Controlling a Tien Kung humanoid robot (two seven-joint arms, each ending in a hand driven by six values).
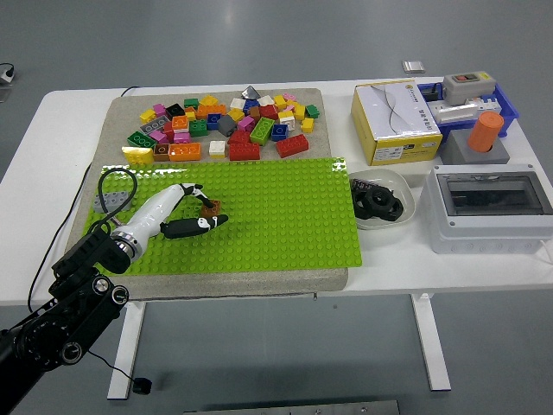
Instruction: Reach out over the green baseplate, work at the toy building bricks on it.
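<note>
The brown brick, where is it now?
The brown brick sits on the left half of the green baseplate, at the fingertips of the left hand, below the loose brick pile.

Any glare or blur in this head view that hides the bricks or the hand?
Head view: sharp and evenly lit; glare patches on the green baseplate at its far-left and far-right edge, none over the left hand or the brown brick; the loose brick pile reads clearly.
</note>
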